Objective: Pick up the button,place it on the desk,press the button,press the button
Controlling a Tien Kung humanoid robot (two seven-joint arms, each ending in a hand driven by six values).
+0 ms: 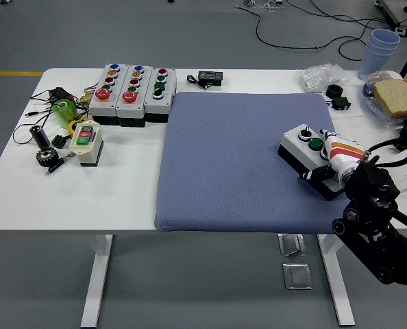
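A grey-and-black button box [301,147] with a black knob and a green button lies on the blue mat [231,157], near the mat's right edge. My right hand [329,159], white with orange stripes and black fingers, covers the box's near right end. Its thumb [316,173] lies against the box's near side and its fingers [326,135] reach over the far side, so it is shut on the box. The box rests on the mat. The left arm is out of view.
Three larger button boxes [131,89] stand at the back left, with a small cream switch box [85,142], tools and cables to their left. A black device [209,78] lies behind the mat. Bread [397,97], stacked cups [380,48] and a plastic bag sit at the back right.
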